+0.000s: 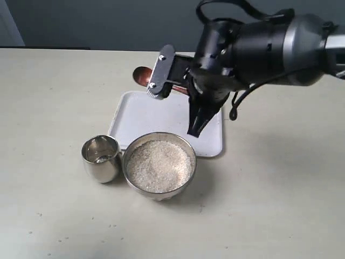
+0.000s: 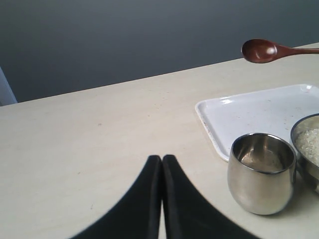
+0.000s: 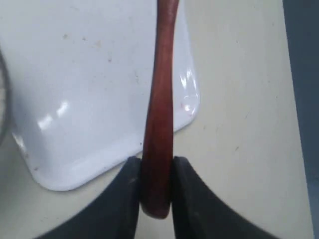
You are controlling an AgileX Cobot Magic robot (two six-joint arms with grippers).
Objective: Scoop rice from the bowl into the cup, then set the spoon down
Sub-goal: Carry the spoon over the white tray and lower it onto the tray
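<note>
The steel bowl holds white rice and stands at the front edge of a white tray. The steel cup touches the bowl's left side; whether the pale patch inside it is rice or a reflection, I cannot tell. My right gripper hangs above the tray, shut on the end of the reddish-brown spoon's handle. The spoon's oval bowl sticks out past the tray's far edge in the air and looks empty. My left gripper is shut on nothing, high over the table, left of the cup.
The beige table stretches wide around the tray. A dark wall runs behind its far edge. The right arm's bulky black body hangs over the back right of the tray.
</note>
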